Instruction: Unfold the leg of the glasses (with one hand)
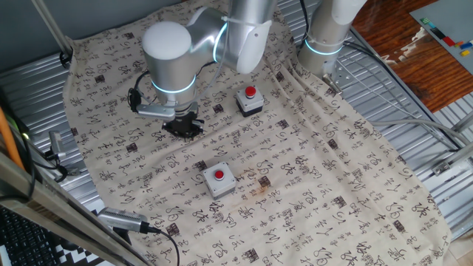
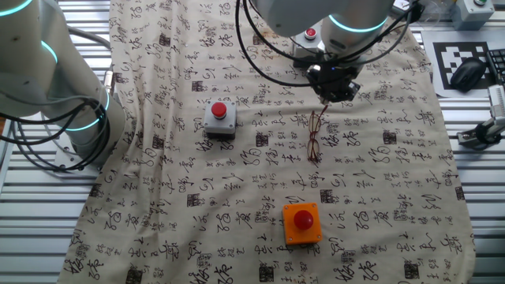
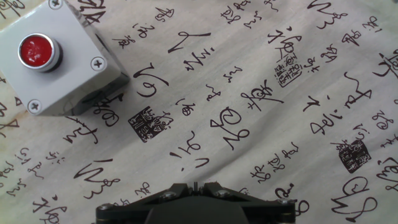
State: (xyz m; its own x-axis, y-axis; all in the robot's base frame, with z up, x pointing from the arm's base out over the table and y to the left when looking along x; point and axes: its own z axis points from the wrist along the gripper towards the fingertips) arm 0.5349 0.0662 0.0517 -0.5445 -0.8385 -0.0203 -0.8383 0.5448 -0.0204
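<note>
Thin reddish-brown glasses (image 2: 315, 136) lying flat on the calligraphy-printed cloth (image 2: 379, 205) over the tabletop, just below the lowered gripper (image 2: 334, 85), which holds a leg by its tip; fingers closed on it; grey button box (image 2: 220, 117) well aside.

the arm (image 1: 222, 33) is smooth silver-white, built of rounded joints ringed with glowing cyan bands. black cables loop beside its wrist. the gripper (image 1: 182, 125) is black and star-shaped at its base; hand view shows small screws on it.
</note>
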